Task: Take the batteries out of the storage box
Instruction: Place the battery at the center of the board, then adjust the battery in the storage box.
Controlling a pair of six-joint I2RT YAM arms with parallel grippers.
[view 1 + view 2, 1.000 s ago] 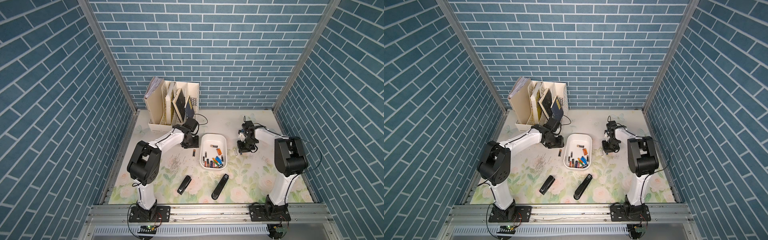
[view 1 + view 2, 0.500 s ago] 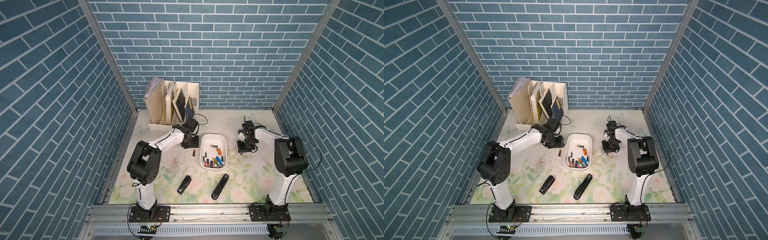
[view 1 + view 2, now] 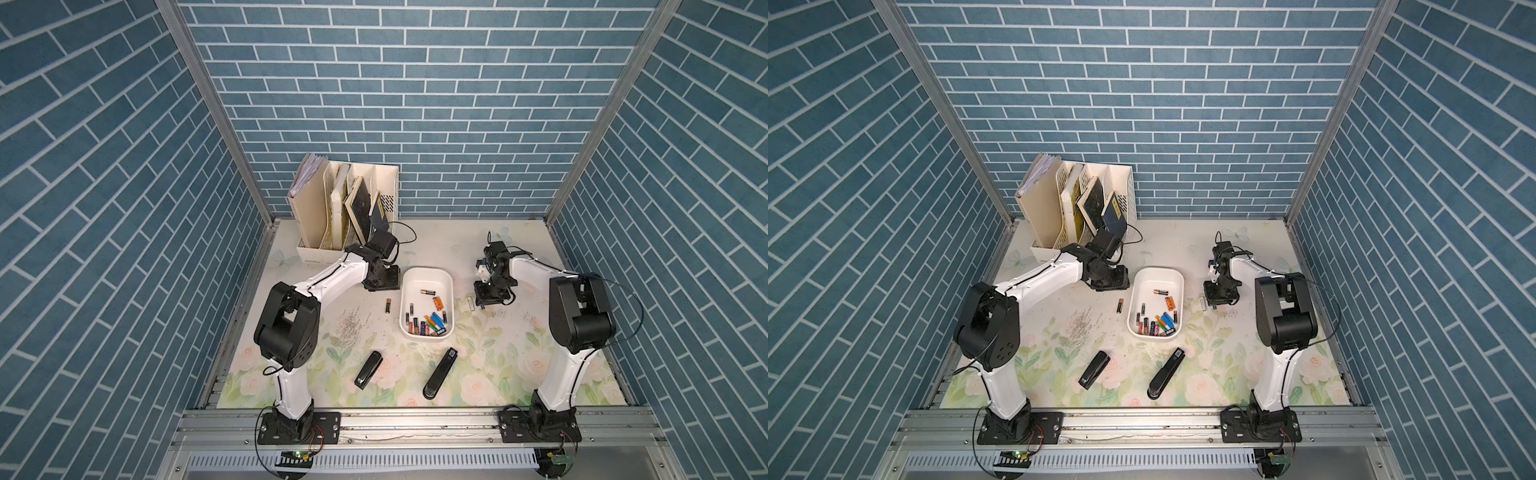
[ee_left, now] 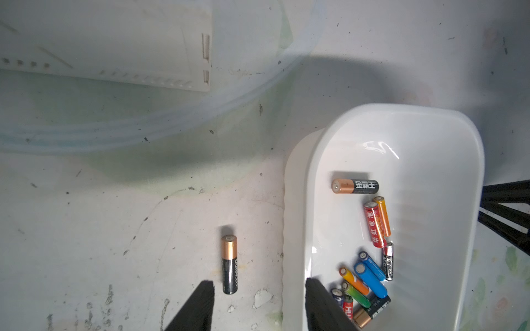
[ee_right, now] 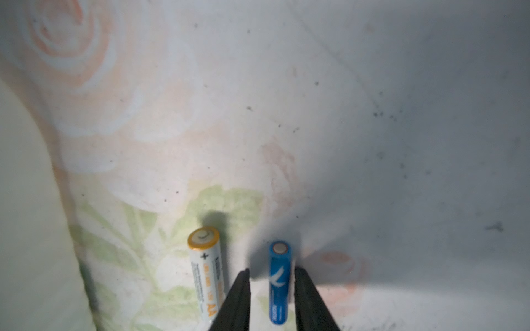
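Left hand (image 4: 258, 289): half open, empty, black-and-copper battery (image 4: 229, 265) just ahead, storage box (image 4: 430, 137) alongside.
Right hand (image 5: 272, 270): barely parted, blue battery (image 5: 279, 286) loose between its jaws on the worktop (image 5: 372, 143).

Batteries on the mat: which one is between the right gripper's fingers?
The blue battery, lying between the right gripper's open fingers. The white-and-orange AA lies beside it, outside them.

Two black fingers (image 5: 238, 298) stand slightly apart on either side of a blue battery (image 5: 278, 286) lying on the floral tabletop (image 5: 372, 143), with a narrow gap at each side. A white-and-orange AA battery (image 5: 207, 272) lies just beside it, parallel.
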